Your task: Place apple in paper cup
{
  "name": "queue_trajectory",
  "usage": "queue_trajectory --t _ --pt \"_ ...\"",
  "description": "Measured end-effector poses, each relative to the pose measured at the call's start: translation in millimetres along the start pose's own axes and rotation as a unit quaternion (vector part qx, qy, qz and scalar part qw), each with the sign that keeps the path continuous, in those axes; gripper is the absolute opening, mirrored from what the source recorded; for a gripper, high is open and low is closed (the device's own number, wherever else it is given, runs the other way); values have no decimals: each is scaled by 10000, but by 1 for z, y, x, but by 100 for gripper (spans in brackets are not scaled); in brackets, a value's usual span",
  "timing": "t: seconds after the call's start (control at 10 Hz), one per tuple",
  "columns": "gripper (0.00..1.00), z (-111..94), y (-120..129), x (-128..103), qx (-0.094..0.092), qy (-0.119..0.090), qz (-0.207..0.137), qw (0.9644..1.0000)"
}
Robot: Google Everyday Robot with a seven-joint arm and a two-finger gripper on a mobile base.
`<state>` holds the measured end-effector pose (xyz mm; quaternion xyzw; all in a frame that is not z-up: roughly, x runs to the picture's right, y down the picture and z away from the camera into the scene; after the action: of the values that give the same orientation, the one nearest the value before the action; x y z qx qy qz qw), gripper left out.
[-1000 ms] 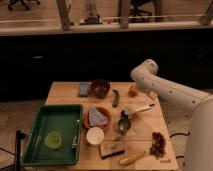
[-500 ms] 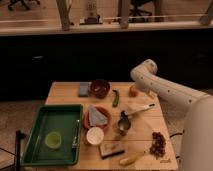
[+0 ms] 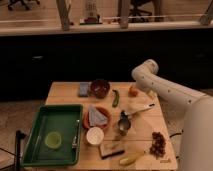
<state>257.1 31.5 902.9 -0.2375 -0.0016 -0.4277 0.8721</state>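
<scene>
The apple [image 3: 132,91], small and orange-red, sits on the wooden table [image 3: 65,92] at its far right. The white arm bends over it from the right. My gripper [image 3: 141,90] is at the arm's end, right beside the apple, mostly hidden by the arm. The paper cup [image 3: 94,135], white with a pale inside, stands upright near the table's front middle, well away from the apple and gripper.
A dark red bowl [image 3: 99,88] and a grey-blue sponge [image 3: 83,89] are at the back. A green vegetable [image 3: 115,98], an orange plate with a cloth [image 3: 96,116], a metal cup [image 3: 123,123], grapes [image 3: 159,142] and a banana [image 3: 131,158] lie around. A green tray [image 3: 35,145] is at the left.
</scene>
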Motion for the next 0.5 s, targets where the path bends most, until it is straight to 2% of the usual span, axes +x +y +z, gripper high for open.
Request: queue_trajectory --t 0.4,0.5 --pt "80 5 -12 4 96 -31 275 9996" --pt "80 6 -15 6 199 -60 374 9991"
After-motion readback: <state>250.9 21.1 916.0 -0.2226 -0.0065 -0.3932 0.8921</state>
